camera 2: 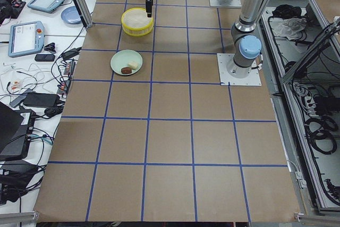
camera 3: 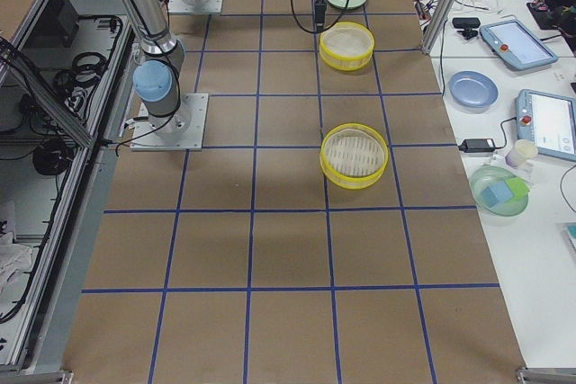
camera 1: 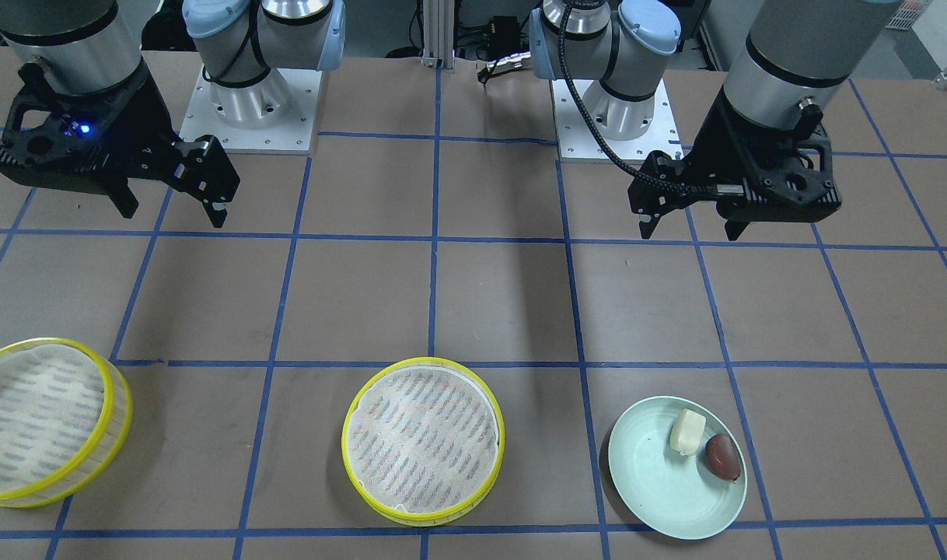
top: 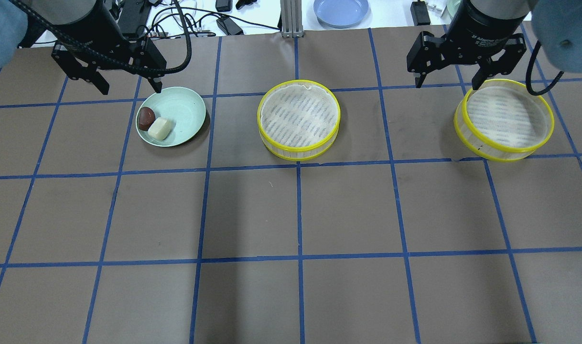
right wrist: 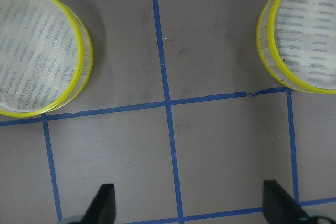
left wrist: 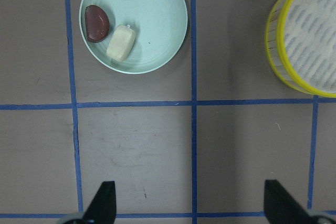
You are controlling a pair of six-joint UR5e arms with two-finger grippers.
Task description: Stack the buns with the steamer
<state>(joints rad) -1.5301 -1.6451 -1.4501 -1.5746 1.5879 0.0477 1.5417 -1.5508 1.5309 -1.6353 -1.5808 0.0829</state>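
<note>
Cream bun (camera 1: pixel 687 432) beside brown bun (camera 1: pixel 722 456) on green plate (camera 1: pixel 652 486) | you see central steamer tier (camera 1: pixel 423 439), second steamer tier (camera 1: pixel 38 420) apart on surface (camera 1: pixel 504 311) | left gripper (camera 1: pixel 690 230), right gripper (camera 1: pixel 172 215): fingers released, empty.

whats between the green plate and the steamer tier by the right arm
The second steamer tier, empty, apart from the plate and the right tier; clearest in the overhead view.
</note>
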